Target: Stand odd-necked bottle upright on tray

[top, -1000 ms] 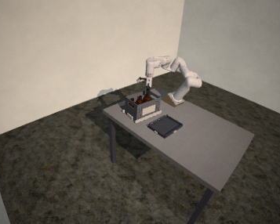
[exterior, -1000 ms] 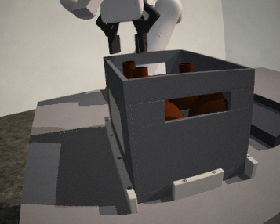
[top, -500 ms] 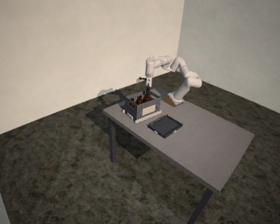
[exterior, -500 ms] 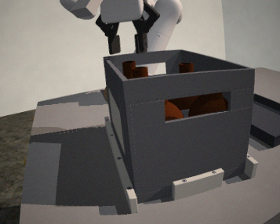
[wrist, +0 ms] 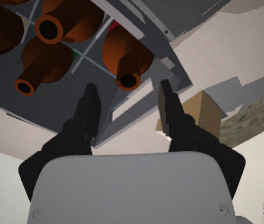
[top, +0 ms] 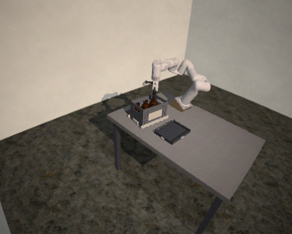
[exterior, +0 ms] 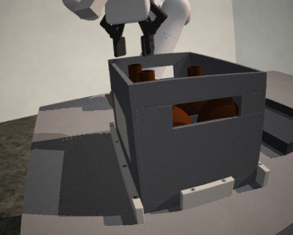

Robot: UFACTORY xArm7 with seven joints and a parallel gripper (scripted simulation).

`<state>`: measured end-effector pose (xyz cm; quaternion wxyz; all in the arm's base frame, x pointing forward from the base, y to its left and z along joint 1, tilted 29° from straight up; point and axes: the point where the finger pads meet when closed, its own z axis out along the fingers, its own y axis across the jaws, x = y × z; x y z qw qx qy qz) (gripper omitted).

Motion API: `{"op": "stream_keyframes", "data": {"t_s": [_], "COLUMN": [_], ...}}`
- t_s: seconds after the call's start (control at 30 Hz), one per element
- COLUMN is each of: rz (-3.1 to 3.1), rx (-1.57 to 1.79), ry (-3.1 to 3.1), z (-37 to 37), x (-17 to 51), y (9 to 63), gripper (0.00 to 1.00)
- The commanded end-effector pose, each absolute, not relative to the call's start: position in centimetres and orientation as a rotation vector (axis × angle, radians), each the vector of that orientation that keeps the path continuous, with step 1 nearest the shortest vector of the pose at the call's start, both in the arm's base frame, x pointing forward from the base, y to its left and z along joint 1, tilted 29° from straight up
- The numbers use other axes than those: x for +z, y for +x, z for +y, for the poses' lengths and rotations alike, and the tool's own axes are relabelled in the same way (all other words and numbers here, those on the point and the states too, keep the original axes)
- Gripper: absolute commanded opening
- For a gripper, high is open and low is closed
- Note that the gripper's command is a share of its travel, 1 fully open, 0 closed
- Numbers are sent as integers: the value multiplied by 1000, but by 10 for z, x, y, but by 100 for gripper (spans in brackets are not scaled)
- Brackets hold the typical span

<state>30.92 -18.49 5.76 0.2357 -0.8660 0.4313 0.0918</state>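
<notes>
The claw (wrist: 126, 111) is hanging released and holding nothing, and the nearest brown bottle (wrist: 124, 59) is standing upright just below its fingertips, inside the gray crate (exterior: 195, 148).

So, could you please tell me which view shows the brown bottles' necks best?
The wrist view: it looks down on the brown bottles' necks between the open gripper fingers. The exterior view shows only neck tips above the grey crate rim; the top view shows small specks.
</notes>
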Motion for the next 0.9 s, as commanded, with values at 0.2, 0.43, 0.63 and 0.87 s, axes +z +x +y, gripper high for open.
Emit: {"op": "stream_keyframes", "data": {"t_s": [0.2,0.43,0.63,0.87], "rz": [1185,1185,1185,1185], "rx": [247,247,247,247], "ry": [-2376,-2376,-2376,-2376], "z": [-186,-185,-184,-181], "x": [59,57,54,50], "y": [310,310,310,310], "gripper": [65,65,65,65]}}
